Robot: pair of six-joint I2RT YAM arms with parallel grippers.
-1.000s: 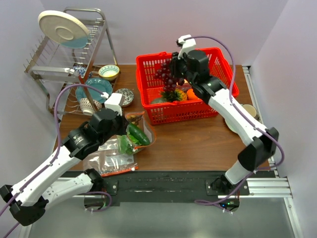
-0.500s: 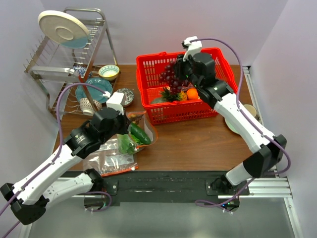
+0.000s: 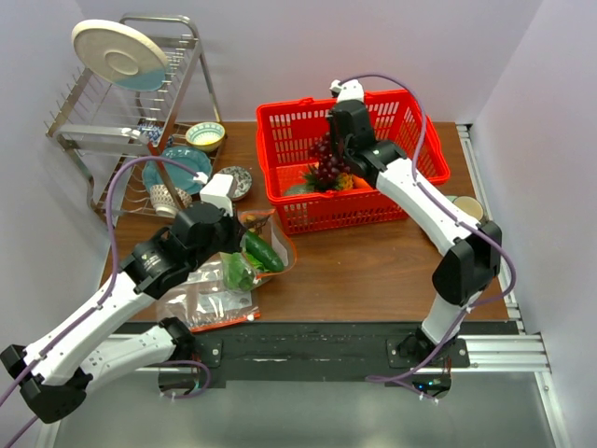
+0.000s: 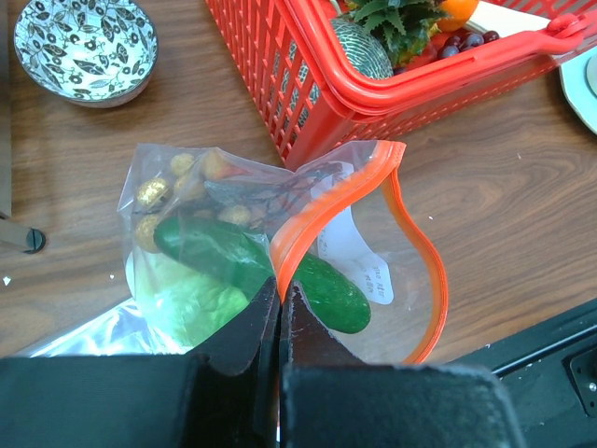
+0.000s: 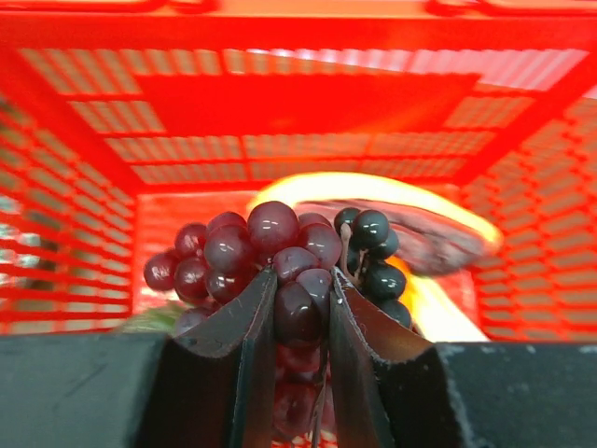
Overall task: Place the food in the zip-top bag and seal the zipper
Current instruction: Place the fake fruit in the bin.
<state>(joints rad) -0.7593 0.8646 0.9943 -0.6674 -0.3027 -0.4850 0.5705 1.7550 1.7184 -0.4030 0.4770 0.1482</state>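
Left gripper [image 4: 278, 289] is pinched shut on the orange zipper [image 4: 317, 203], and I am holding one lip of the bag's mouth up with it. My right gripper [image 5: 303, 280] is closed around a bunch of grapes [image 5: 270, 233], which hangs inside the red basket [image 3: 424, 140].

On the table [image 4: 522, 187], the basket sits at the far side. The clear bag [image 4: 406, 280] lies just beside its near left corner, with the mouth gaping toward my arms. A second bag [image 3: 201, 303] lies flat at the near edge. Inside the held bag I see the pale cabbage [image 4: 187, 303] at the bottom and the cucumber [image 4: 215, 257] across it. The small brown nuts [image 4: 154, 193] are tucked in the far corner.

As I read it, the loading is still going on and the sealing has not begun, since the two orange lips stand well apart. The grapes are part of the job.

Next, I would take a fresh hold of the grapes in the basket and bring the right arm over to the bag. Once the food is in, it would press the lips together at one end and run along the strip. The left pinch would need to keep the mouth taut.
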